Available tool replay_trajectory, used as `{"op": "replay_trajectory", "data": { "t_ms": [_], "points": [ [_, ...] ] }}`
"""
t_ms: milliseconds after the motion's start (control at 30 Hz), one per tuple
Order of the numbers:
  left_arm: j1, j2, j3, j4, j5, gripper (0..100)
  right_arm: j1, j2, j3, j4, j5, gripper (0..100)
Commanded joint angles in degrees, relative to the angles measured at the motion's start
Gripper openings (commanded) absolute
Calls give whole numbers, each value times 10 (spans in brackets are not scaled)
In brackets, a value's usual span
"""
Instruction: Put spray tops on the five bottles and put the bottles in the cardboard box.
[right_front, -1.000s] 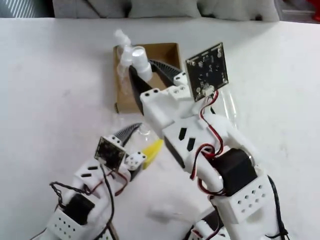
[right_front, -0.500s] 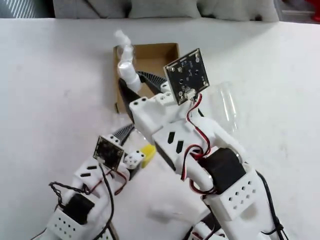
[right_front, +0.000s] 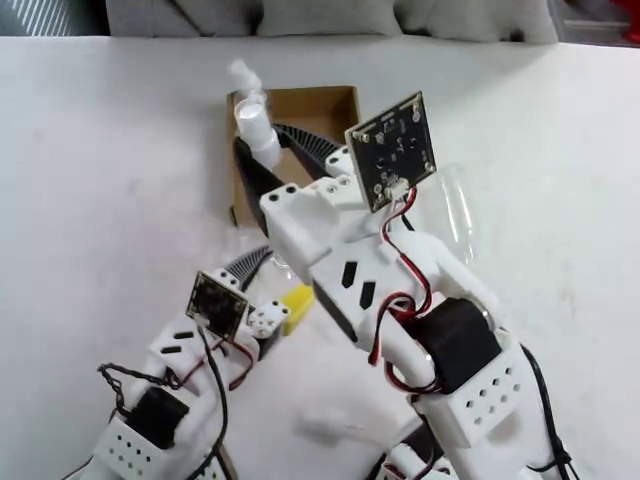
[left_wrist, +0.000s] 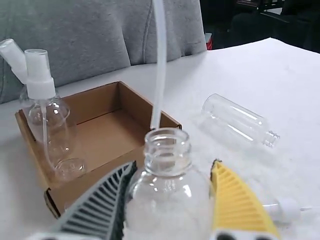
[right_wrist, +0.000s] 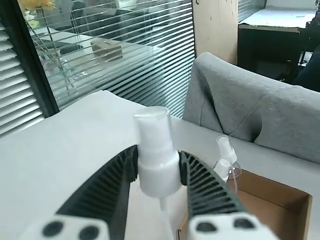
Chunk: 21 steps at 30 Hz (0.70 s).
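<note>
The open bottle (left_wrist: 167, 197) stands upright just near of the cardboard box (left_wrist: 135, 100), clamped at its shoulders by the left gripper (left_wrist: 172, 167). It has no top yet. The thin tube (left_wrist: 159, 65) of a spray top (right_wrist: 156, 155) hangs down to the bottle's mouth, and its tip looks to be at or just inside the neck. The right gripper (right_wrist: 157, 150) pinches that top by its collar, high above the bottle.

This looks like the third bottle in hand. Two capped bottles (left_wrist: 42, 115) already stand in the far left corner of the box. One bare bottle (left_wrist: 235, 120) lies on its side on the table, right of the box, with a loose top (left_wrist: 285, 205) near it. I can count four bottles. So the top has yet to be seated and this bottle boxed, and the lying one is not yet started.

A second ago the right gripper (right_front: 272, 150) held the top tilted over the box's middle. It has since swung left and stood the top more upright. The left gripper (right_front: 275, 280) has barely moved.
</note>
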Motion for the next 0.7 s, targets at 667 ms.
{"op": "replay_trajectory", "data": {
  "t_ms": [667],
  "points": [
    [-6,-9,-2,-2,-4,79,1,-15,91,-9,0,16]
  ]
}}
